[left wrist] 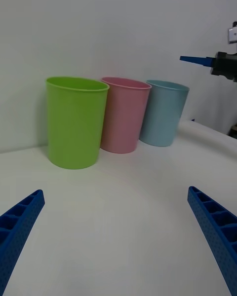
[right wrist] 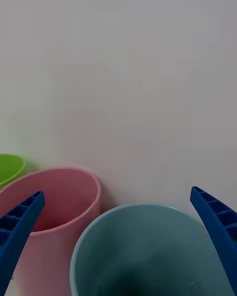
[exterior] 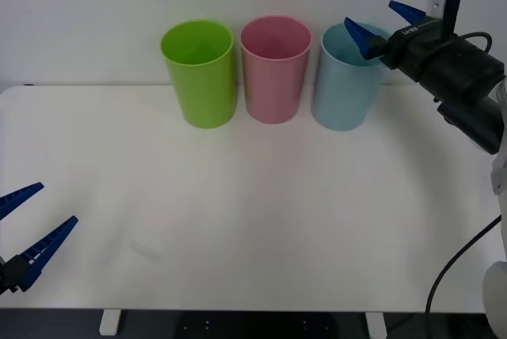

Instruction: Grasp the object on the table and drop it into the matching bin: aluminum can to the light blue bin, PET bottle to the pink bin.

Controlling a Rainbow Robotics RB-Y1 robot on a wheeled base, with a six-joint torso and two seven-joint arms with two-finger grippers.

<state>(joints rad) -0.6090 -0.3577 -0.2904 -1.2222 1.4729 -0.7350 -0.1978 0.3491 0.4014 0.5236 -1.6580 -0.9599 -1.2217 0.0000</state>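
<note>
Lime green bin point(exterior: 198, 73): one, upright, stood farthest of the row from the right tool. Plain white wall point(exterior: 95, 6) rose behind.

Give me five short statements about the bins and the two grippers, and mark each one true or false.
1. The right gripper hangs over the light blue bin with its fingers spread. True.
2. The pink bin stands between the green bin and the light blue bin. True.
3. The right gripper holds a can. False: nothing sits between its fingers.
4. The left gripper is above the pink bin. False: it is low at the near left edge of the table, open.
5. The bins lie tipped on their sides. False: all three stand upright in a row at the far side.
</note>
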